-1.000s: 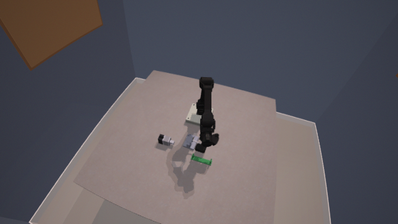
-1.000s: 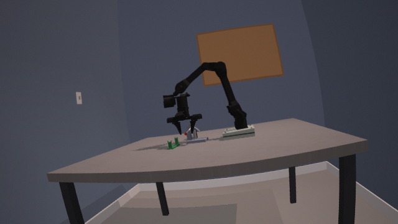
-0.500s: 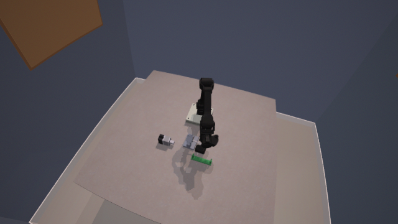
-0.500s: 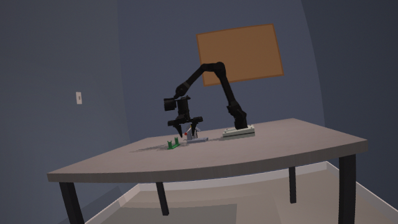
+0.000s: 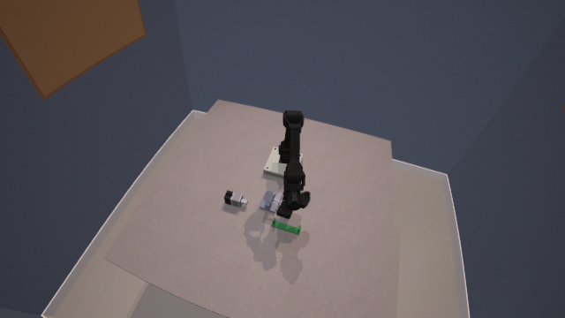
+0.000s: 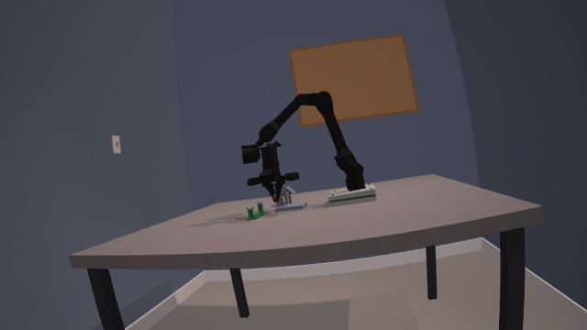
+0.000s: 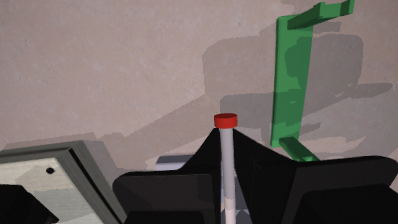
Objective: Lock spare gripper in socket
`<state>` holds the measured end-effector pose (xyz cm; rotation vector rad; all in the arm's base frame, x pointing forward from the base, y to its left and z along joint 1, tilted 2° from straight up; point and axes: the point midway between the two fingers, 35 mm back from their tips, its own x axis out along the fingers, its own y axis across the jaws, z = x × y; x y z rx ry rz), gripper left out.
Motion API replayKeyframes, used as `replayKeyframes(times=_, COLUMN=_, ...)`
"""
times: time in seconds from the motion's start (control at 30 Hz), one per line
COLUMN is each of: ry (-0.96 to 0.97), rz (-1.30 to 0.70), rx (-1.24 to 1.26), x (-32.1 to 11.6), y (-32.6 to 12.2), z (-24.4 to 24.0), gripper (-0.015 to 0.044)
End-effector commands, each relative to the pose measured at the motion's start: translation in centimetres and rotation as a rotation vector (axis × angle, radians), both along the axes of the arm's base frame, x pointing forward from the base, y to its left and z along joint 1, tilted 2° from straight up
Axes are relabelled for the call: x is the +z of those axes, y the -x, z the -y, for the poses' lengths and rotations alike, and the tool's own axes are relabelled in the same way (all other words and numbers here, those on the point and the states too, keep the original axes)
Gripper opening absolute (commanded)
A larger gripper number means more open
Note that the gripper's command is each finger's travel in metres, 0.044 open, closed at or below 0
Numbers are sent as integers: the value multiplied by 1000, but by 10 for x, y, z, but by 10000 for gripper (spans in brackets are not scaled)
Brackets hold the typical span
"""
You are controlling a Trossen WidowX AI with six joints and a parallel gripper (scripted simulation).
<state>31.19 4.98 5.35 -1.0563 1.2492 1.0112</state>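
1 gripper (image 5: pixel 285 212) (image 6: pixel 276 199) (image 7: pixel 222 132) — nearly closed — grips 1 red-headed pin (image 6: pixel 274 197) (image 7: pixel 227 150) near 1 green cradle (image 5: pixel 286 227) (image 6: pixel 257 215) (image 7: pixel 290 85) with 2 uprights (image 6: pixel 260 208) (image 7: pixel 315 16).

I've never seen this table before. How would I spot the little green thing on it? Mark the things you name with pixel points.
Find the table (image 5: pixel 349 190) (image 6: pixel 321 234), then follow the black arm from its pale base plate (image 5: pixel 274 170) (image 6: pixel 352 197) to its gripper (image 5: pixel 285 212) (image 6: pixel 276 201). Just past the gripper lies a low green holder (image 5: pixel 286 227) (image 6: pixel 257 215) (image 7: pixel 291 85), a narrow strip with a short upright at each end. Its neighbour, the mount (image 5: pixel 267 200) (image 6: pixel 292 207), is grey-blue.
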Motion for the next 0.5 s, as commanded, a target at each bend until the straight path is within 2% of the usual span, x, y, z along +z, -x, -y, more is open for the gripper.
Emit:
replayKeyframes(times=0.0, ry=6, rz=-1, rx=2, x=-1, y=0, z=1, gripper=0)
replayKeyframes(times=0.2, ry=3, rz=0, rx=3, x=-1, y=0, z=1, gripper=0)
replayKeyframes(times=0.47, ry=-103, rz=16, rx=6, x=6, y=0, z=-3, gripper=0)
